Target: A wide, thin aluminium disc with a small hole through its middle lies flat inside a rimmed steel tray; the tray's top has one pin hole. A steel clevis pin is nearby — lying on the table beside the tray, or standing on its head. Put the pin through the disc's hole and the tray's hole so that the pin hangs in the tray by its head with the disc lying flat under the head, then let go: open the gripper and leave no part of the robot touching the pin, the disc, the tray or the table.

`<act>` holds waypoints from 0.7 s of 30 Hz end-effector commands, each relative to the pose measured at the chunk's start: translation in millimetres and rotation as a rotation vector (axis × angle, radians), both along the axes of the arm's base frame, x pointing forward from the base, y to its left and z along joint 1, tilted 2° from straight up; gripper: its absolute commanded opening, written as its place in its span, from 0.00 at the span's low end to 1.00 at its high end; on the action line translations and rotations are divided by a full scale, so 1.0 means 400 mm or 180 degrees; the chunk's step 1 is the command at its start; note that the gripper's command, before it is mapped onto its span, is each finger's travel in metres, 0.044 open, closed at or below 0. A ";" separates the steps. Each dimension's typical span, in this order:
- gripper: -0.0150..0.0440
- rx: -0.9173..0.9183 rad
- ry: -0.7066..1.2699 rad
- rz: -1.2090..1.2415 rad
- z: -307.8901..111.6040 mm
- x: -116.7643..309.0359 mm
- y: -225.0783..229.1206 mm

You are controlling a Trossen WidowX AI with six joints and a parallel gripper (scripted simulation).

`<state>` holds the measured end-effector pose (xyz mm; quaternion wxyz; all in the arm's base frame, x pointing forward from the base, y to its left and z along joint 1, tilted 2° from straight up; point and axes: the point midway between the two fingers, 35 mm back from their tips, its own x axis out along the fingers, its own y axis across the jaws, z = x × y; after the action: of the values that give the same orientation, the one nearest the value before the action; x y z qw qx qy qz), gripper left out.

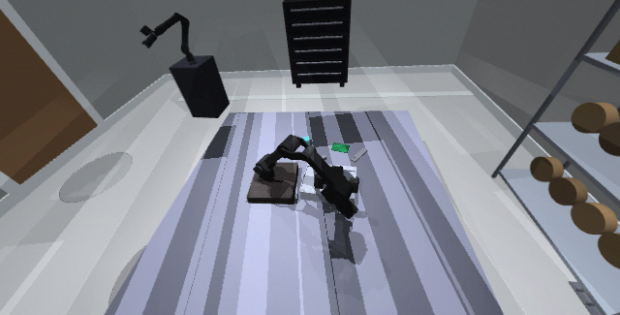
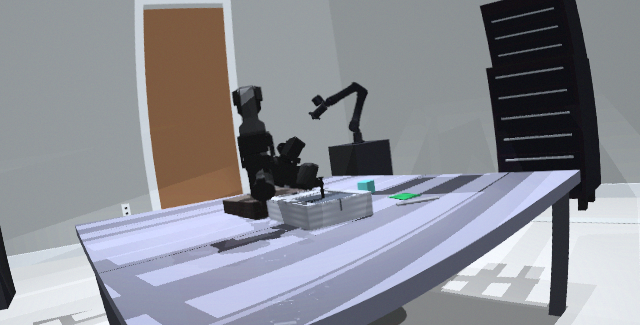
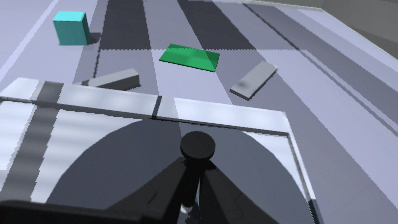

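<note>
"Steel pin (image 2: 322, 191) (image 3: 197, 145) secure?"

"Yes, my gripper (image 2: 321, 184) (image 3: 193, 166) pinched it, head up, above the disc (image 2: 311, 198) (image 3: 115, 160); from the wrist, its shank pointed toward six o'clock. I couldn't confirm hole alignment."

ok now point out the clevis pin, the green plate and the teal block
clevis pin (image 2: 322, 188) (image 3: 197, 145): exterior, its upper part; wrist, its head
green plate (image 1: 340, 147) (image 2: 404, 196) (image 3: 190, 57): top, exterior, wrist; upper face
teal block (image 1: 305, 140) (image 2: 366, 186) (image 3: 72, 32): top, exterior, wrist; visible side
</note>
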<state>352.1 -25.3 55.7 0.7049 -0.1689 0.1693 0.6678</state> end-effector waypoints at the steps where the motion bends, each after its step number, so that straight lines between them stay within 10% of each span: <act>1: 0.25 0.0018 0.0018 0.0005 -0.012 -0.003 0.001; 21: 0.25 0.0017 0.0018 0.0005 -0.003 -0.001 -0.006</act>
<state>352.1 -27.1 56.4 0.7058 -0.1667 0.1687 0.6676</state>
